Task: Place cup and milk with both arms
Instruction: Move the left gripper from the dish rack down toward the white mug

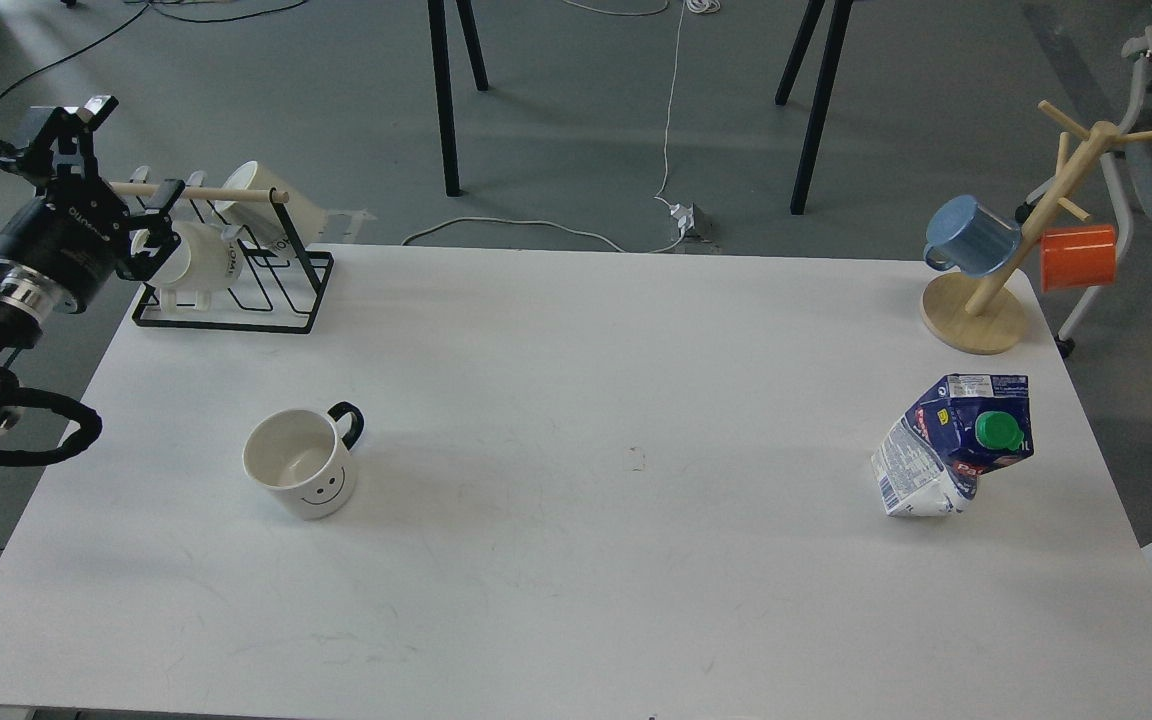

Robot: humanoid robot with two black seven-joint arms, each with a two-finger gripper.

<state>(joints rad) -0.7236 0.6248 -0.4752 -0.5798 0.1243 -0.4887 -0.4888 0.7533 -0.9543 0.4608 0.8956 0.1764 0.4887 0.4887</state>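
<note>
Nearest on the desk (pixel 576 600), the smiley cup (pixel 301 475) stands upright at left, the dented milk carton (pixel 956 445) far right, one per arm. Left end effector (pixel 126 175) hangs wide, empty, by the mug rack (pixel 236 300); right arm unseen.

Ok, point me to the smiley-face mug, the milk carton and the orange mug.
White ceramic smiley-face mug with black handle (pixel 303 478): head view, on its front wall by the face.
Dented blue and white milk carton with green cap (pixel 941 440): head view, on its side panel.
Orange mug (pixel 1078 256): head view, on its side wall.
</note>
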